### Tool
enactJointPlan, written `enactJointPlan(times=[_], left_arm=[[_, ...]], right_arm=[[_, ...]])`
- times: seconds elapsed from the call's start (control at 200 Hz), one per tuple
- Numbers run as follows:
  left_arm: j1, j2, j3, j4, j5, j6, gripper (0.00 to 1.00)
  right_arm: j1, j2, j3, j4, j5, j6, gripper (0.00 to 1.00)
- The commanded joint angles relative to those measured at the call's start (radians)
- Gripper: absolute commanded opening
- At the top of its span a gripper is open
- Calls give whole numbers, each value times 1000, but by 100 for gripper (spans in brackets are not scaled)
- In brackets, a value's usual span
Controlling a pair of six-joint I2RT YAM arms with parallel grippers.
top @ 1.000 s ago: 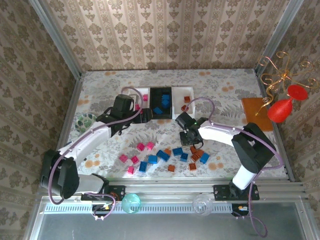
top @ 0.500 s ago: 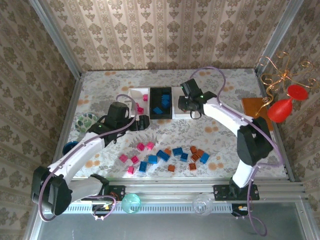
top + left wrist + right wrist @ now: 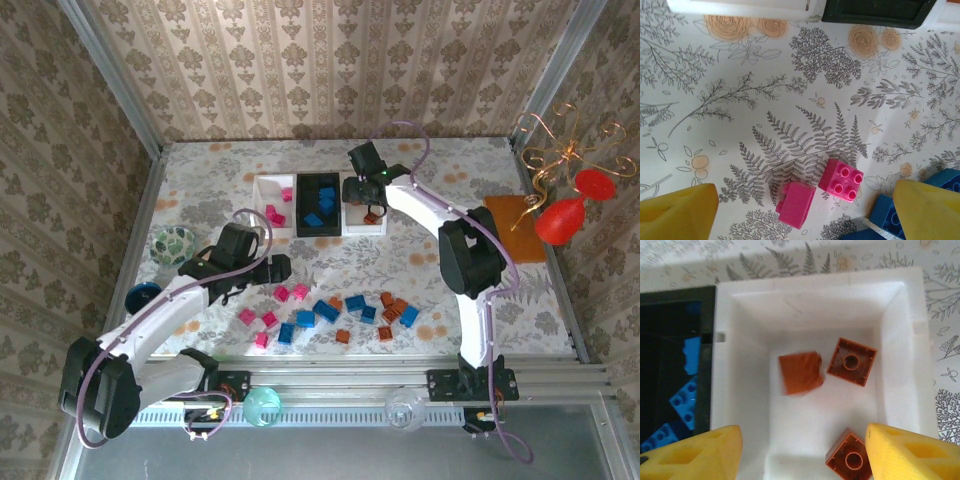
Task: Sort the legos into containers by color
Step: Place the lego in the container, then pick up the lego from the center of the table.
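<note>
Legos (image 3: 325, 310) in pink, blue and orange-brown lie scattered on the near part of the tabletop (image 3: 430, 260), well apart from the containers (image 3: 343, 205), three small trays joined in a row toward the far side. Sorting is partly done: the left white tray (image 3: 262, 200) holds a few pink pieces, the black tray (image 3: 305, 190) holds blue ones, and the right white tray (image 3: 900, 315) holds three orange-brown pieces. One of these, the blurred brick (image 3: 800, 372), is smeared as if tumbling onto the tray floor. The right claw (image 3: 802, 452) hangs directly over that tray with its yellow fingers (image 3: 695, 452) spread wide and nothing between them, so I judge this to be the drop-off end of an orange-brown delivery. The left claw (image 3: 804, 200) hovers low over two pink bricks (image 3: 841, 179) lying just beside each other, with blue bricks (image 3: 885, 215) near one finger; its jaws too stand wide and empty. Its step in hand looks like picking up a pink piece. Next it needs to centre on one brick alone, descend so the fingers straddle it without catching the neighbour, then close. The right arm needs to lift clear of the tray wall and reach to the loose pile for another orange-brown piece.
</note>
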Motion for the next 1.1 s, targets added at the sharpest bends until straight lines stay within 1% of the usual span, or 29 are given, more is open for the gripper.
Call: enactJointPlan(times=[0.0, 0.125, 0.205, 0.295, 0.36, 0.415, 0.495, 0.54, 0.665, 0.76, 0.825, 0.89, 0.92, 1.05, 1.095], left_arm=[[-5, 42, -11, -12, 41, -13, 89], [-58, 129, -8, -4, 28, -7, 89], [-91, 182, -5, 0, 12, -7, 81], [-108, 221, -5, -5, -10, -11, 69], [-113, 229, -9, -13, -23, -16, 64], [-118, 230, -13, -22, -39, -15, 63], [-120, 240, -19, -25, -46, -13, 64], [-121, 251, -20, -24, -51, -10, 62], [-121, 282, -20, -5, -49, -2, 50], [-122, 294, -16, -1, -48, 3, 46], [-122, 298, -11, -4, -48, 7, 40], [-121, 291, -7, -11, -48, 6, 30], [-121, 285, -4, -13, -48, 5, 27], [-121, 249, 12, -12, -50, -6, 20], [-116, 239, 29, -21, -50, -10, 19]], right_arm=[[13, -134, -81, 17, -16, -16, 68], [28, -231, -203, 53, -27, -4, 68], [33, -277, -266, 67, -34, 9, 68], [35, -317, -324, 80, -43, 23, 68], [34, -341, -355, 86, -46, 32, 68], [35, -359, -377, 93, -47, 37, 68], [33, -377, -397, 99, -47, 42, 68], [34, -383, -402, 101, -48, 44, 68], [34, -390, -409, 101, -48, 45, 68], [33, -392, -412, 97, -42, 45, 68], [33, -395, -414, 95, -39, 46, 68], [32, -399, -419, 95, -39, 48, 68], [33, -402, -422, 97, -37, 48, 68], [33, -418, -438, 101, -36, 52, 68], [33, -425, -444, 102, -38, 54, 68]])
